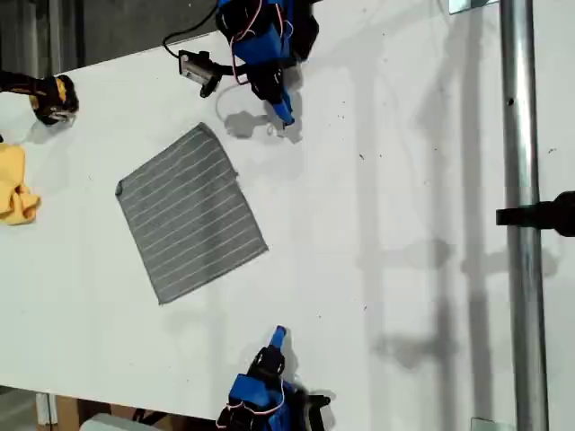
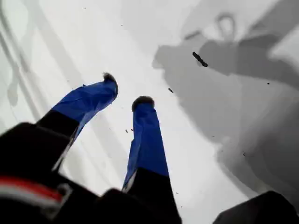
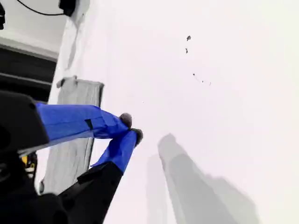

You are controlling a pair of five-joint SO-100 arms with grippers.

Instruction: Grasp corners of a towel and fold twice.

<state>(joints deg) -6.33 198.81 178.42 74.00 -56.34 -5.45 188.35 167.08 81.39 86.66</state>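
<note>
You would have seen the towel (image 1: 190,215) towards the exterior view's left, lying flat and unfolded on the white table (image 1: 404,180), its corners (image 1: 120,189) untouched. Right of it in that view, my first gripper (image 2: 125,91) hung over bare table, fingers spread a little, holding nothing. My second gripper (image 3: 131,127) was pressed together and empty, clear of the towel.
</note>
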